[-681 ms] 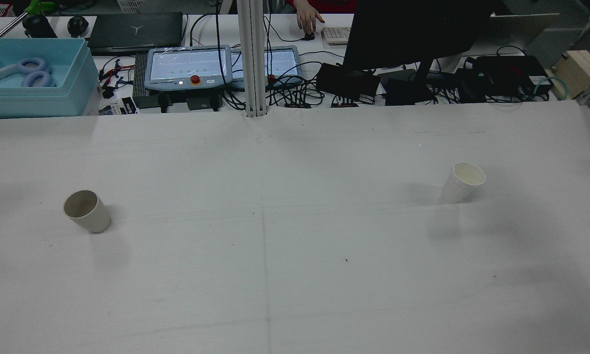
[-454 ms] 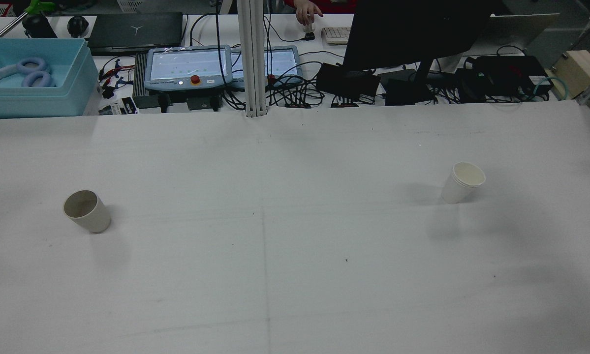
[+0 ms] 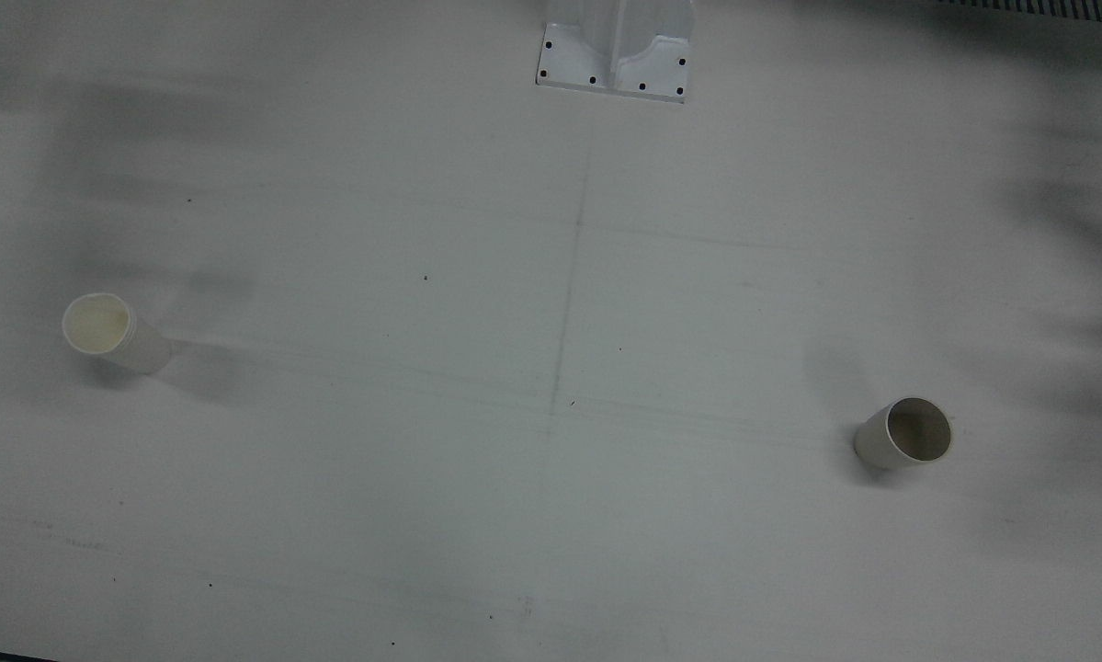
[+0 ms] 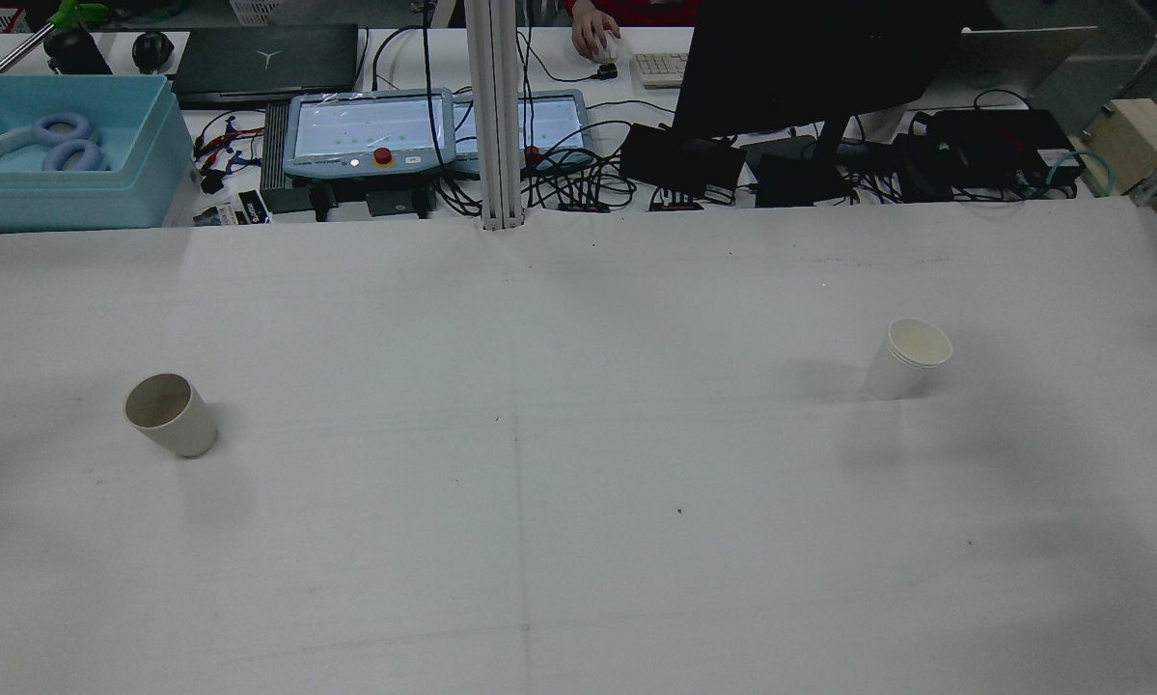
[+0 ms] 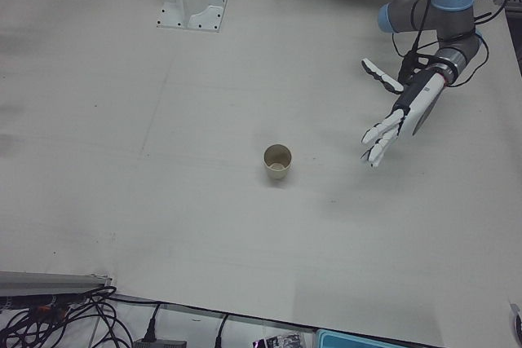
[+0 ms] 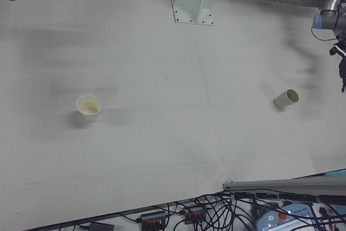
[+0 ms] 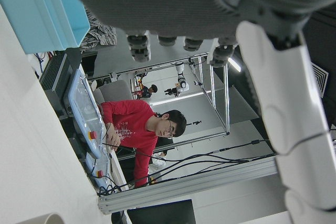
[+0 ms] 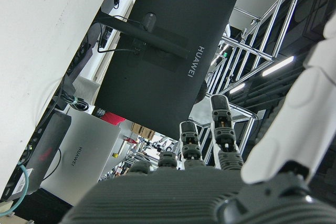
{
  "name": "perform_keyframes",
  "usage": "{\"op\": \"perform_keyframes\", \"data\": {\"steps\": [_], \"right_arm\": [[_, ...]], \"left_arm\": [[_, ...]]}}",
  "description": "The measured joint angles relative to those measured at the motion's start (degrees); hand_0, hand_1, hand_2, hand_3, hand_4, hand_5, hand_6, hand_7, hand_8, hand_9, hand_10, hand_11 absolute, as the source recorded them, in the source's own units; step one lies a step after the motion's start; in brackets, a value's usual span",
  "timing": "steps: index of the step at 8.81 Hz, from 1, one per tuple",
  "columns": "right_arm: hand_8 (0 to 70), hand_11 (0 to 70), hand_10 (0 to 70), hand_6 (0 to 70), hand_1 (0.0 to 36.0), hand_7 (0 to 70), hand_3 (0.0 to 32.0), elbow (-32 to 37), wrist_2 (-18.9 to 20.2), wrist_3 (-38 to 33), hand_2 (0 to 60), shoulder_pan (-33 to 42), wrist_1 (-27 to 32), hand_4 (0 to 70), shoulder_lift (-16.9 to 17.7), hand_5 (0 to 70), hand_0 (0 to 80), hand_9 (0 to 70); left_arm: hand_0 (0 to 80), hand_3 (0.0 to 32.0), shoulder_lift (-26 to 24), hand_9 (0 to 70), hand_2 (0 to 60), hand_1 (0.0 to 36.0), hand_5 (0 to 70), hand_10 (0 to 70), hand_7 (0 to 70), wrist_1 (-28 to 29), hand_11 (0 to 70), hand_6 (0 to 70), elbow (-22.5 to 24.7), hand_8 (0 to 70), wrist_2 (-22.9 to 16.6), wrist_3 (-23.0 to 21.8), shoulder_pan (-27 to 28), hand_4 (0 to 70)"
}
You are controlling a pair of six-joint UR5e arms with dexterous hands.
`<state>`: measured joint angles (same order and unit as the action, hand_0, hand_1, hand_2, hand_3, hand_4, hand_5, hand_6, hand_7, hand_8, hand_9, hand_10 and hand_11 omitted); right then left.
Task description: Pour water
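Two paper cups are sitting upright on the white table, well apart. The cream-lined cup is standing on my right side; the grey-lined cup is standing on my left. I can't tell which is holding water, or whether either is.

My left hand is hanging in the air beside the grey-lined cup, fingers spread, holding nothing, not touching it. My right hand is showing only in its own camera; fingers look apart, nothing between them.

I'm judging the task barely begun: no cup grasped, lifted or tipped. Reach, grasp, carry and pour are all remaining.

A person is sitting behind the monitor.
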<state>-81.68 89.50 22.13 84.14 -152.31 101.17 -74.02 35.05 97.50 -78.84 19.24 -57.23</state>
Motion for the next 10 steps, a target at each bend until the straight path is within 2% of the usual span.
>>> {"op": "perform_keyframes", "data": {"steps": [1, 2, 3, 4, 7, 8, 10], "right_arm": [[4.0, 0.0, 0.0, 11.3, 7.1, 16.9, 0.0, -0.07, -0.02, -0.13, 0.0, 0.06, -0.11, 30.6, 0.0, 13.5, 48.0, 3.5], [4.1, 0.0, 0.0, 11.1, 7.0, 16.7, 0.0, -0.1, -0.08, -0.26, 0.0, 0.32, -0.15, 29.6, 0.02, 13.4, 47.7, 3.9], [4.0, 0.0, 0.0, 10.8, 7.0, 16.5, 0.0, -0.12, -0.14, -0.35, 0.0, 0.63, -0.17, 28.9, 0.04, 13.1, 47.8, 3.9], [4.0, 0.0, 0.0, 10.8, 7.1, 16.5, 0.0, -0.14, -0.18, -0.39, 0.0, 0.85, -0.18, 28.7, 0.07, 13.1, 47.7, 4.0], [3.9, 0.0, 0.0, 9.8, 6.8, 15.8, 0.0, -0.28, -0.2, -0.5, 0.0, 1.16, -0.13, 27.1, 0.08, 12.5, 47.5, 4.1], [4.0, 0.0, 0.0, 9.5, 6.7, 15.5, 0.0, -0.3, -0.2, -0.51, 0.0, 1.26, -0.11, 26.6, 0.16, 12.4, 47.4, 4.1], [4.0, 0.0, 0.0, 9.5, 6.7, 15.6, 0.0, -0.38, -0.21, -0.54, 0.0, 1.45, -0.1, 26.5, 0.42, 12.6, 47.5, 4.1]], "left_arm": [[62.6, 0.0, 0.01, 0.0, 0.0, 13.7, 0.0, 2.7, 3.2, 0.59, 6.4, 0.0, -0.48, 0.0, 2.48, 0.48, 2.56, 16.2], [67.9, 0.0, 0.0, 0.0, 0.0, 16.9, 0.0, 0.4, 0.8, 0.58, 3.2, 0.0, -0.81, 0.0, 3.52, 0.74, 3.71, 13.9], [70.4, 0.0, -0.07, 0.0, 0.0, 17.9, 0.0, 0.0, 0.0, 0.05, 1.1, 0.0, -0.98, 0.0, 3.89, 1.13, 4.54, 12.0], [71.6, 1.2, -0.18, 0.0, 0.0, 18.6, 0.0, 0.0, 0.4, -0.61, 1.3, 0.0, -0.95, 0.0, 4.0, 2.25, 5.84, 10.8], [65.9, 4.0, -0.93, 0.0, 0.0, 16.9, 0.0, 0.0, 0.3, -2.01, 0.4, 0.0, -1.01, 0.0, 4.33, 6.97, 9.5, 8.9], [66.4, 5.6, -2.26, 0.0, 0.0, 17.2, 0.0, 0.0, 0.5, -3.61, 0.0, 0.0, -1.38, 0.0, 4.38, 7.46, 10.04, 7.4], [63.1, 6.4, -7.0, 0.0, 0.0, 15.5, 0.0, 0.0, 0.5, -7.95, 0.0, 0.0, -2.61, 0.0, 4.61, 7.65, 11.83, 6.0]]}}
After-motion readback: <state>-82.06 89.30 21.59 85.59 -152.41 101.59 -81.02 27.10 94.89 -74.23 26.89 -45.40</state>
